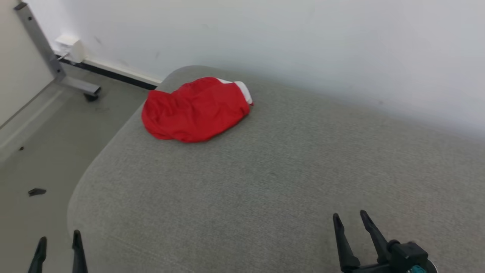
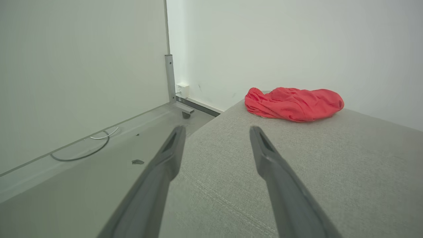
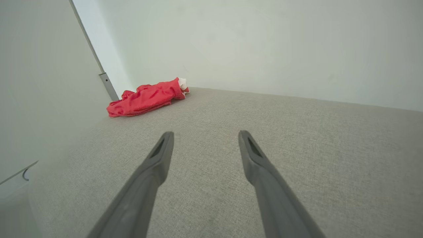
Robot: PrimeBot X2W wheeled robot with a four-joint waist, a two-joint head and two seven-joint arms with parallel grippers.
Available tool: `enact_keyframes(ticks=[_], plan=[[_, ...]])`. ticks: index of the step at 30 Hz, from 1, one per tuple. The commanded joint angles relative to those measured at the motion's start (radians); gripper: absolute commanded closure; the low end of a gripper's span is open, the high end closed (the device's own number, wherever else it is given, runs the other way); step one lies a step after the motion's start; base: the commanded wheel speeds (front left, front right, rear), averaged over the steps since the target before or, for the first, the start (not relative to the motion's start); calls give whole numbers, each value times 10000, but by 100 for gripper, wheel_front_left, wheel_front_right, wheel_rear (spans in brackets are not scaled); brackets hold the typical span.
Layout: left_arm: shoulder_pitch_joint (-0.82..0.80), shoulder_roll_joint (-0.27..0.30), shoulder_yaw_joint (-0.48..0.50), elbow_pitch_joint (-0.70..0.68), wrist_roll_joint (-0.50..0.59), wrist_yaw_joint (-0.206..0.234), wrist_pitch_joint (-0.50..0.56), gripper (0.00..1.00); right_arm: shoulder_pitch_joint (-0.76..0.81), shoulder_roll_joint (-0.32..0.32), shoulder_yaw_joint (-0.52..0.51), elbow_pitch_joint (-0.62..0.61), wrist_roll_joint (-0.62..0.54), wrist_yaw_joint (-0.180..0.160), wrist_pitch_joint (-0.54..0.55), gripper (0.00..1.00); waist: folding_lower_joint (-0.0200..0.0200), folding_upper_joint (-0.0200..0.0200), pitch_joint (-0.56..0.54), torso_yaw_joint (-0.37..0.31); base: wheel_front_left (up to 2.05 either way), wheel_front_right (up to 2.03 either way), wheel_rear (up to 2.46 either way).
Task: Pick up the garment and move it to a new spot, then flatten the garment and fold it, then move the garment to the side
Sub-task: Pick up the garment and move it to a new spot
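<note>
The red garment (image 1: 195, 110) lies in a heap at the far left corner of the grey cushion (image 1: 265, 182), near the white wall (image 1: 303, 45). The left gripper (image 1: 59, 236) and right gripper (image 1: 349, 214) are far from it, both spread wide, holding nothing.

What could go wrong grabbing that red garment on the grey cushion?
The red garment lies bunched near the far rounded corner of the grey cushion, so a nudge might push it off. It is crumpled, so a pinch may catch only one layer. The wall stands close behind it; a long reach by the open left gripper or right gripper could strike it.
</note>
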Motion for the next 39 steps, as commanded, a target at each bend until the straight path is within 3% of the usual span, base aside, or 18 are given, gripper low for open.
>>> enact_keyframes(ticks=[1, 10, 16, 24, 31, 39], plan=[[124, 3, 52, -64, -41, 37, -3, 0, -135, 17, 45, 19, -2, -29, -30, 0, 0, 0, 173, 395, 0, 0, 0], [251, -155, 329, -298, -130, 106, -3, 0, -579, 9, 272, 349, -106, -29, -51, 0, 0, 0, 420, 470, 0, 0, 0], [-663, 29, 169, 101, -246, -6, -3, 0, -519, 10, -300, 212, -364, -29, -59, 0, 0, 0, 585, 270, 0, 0, 0], [-3208, 764, 48, 900, -834, -124, -5, 0, -1034, -140, -832, -509, -969, -29, 268, 0, 0, 0, 1735, -1407, 0, 0, 0], [-5856, 1898, -257, 1934, -1526, -218, 230, 0, -1342, -200, -1417, -1321, -1389, -30, 424, 0, 0, 0, 3033, -3023, 0, 0, 0], [-8729, 3152, -903, 3780, -2341, -200, 798, 0, -1285, -152, -2103, -2207, -1754, -30, 482, 0, 0, 0, 4034, -4226, 0, 0, 0]])
